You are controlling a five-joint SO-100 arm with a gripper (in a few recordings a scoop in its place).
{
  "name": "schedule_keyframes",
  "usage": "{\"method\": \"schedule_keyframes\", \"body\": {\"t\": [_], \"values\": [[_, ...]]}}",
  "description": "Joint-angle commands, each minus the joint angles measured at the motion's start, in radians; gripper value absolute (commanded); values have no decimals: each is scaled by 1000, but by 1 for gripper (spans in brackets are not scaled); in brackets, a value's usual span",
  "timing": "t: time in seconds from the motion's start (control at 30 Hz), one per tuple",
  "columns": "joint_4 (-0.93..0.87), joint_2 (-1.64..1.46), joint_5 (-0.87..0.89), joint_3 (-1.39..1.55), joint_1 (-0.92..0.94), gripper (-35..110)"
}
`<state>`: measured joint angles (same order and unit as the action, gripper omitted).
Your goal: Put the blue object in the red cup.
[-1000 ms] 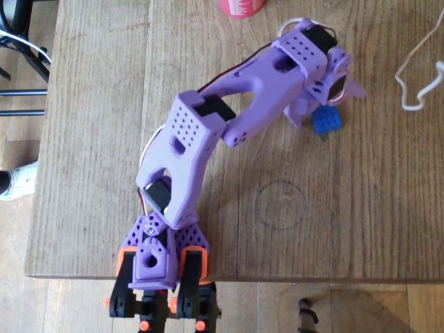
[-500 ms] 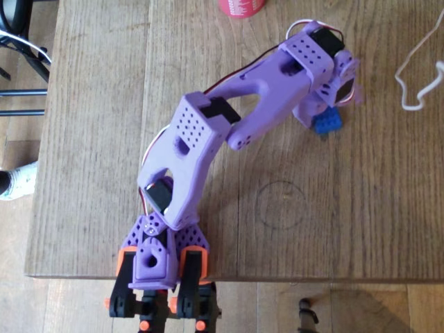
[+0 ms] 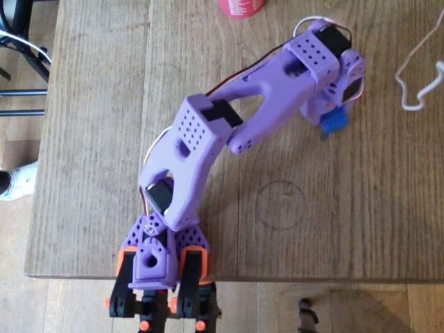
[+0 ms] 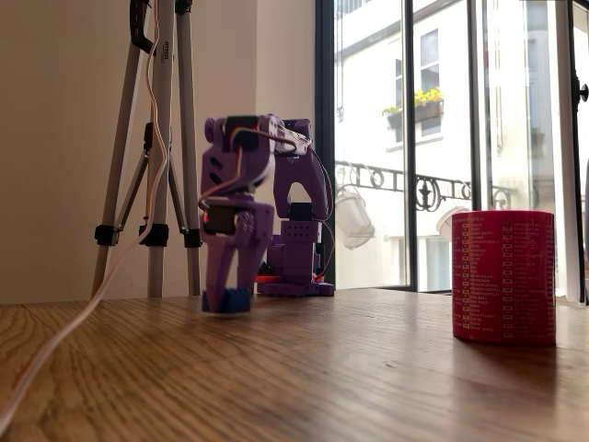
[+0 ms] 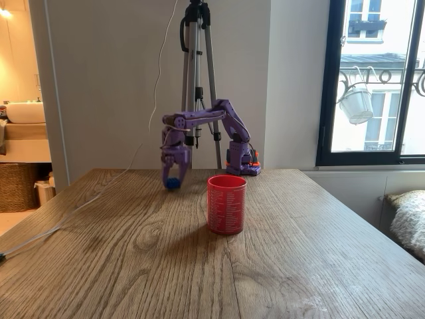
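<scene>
A small bright-blue studded brick (image 3: 335, 122) lies on the wooden table, half hidden beneath the purple arm's wrist in the overhead view. My gripper (image 3: 330, 115) points straight down over it, and its fingers have closed against the brick's sides. In both fixed views the blue brick (image 4: 228, 301) (image 5: 172, 183) sits at table level between the fingertips of the gripper (image 4: 227, 295) (image 5: 172, 178). The red cup (image 3: 241, 5) (image 4: 503, 276) (image 5: 226, 204) stands upright with faint white markings, well apart from the gripper.
A white cable (image 3: 416, 76) (image 5: 80, 206) trails across the table beside the gripper. A tripod (image 4: 156, 138) (image 5: 199, 80) stands behind the table. A faint drawn circle (image 3: 281, 205) marks the wood in front of the arm's base (image 3: 159, 260).
The wide-open jaws have closed in on the blue brick. The wrist shifted slightly toward the right and the top of the overhead view, and the brick now looks turned and more covered.
</scene>
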<state>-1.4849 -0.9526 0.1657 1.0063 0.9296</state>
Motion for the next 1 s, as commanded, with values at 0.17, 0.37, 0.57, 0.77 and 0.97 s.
{"method": "schedule_keyframes", "body": {"t": [0.17, 0.37, 0.57, 0.77, 0.97], "values": [[-8, -247, -285, -440, -153, 1], [51, -250, -446, -499, -367, 1], [202, -221, -595, -505, -526, 1], [373, -127, -684, -497, -606, 1], [572, -78, -752, -448, -667, 1]]}}
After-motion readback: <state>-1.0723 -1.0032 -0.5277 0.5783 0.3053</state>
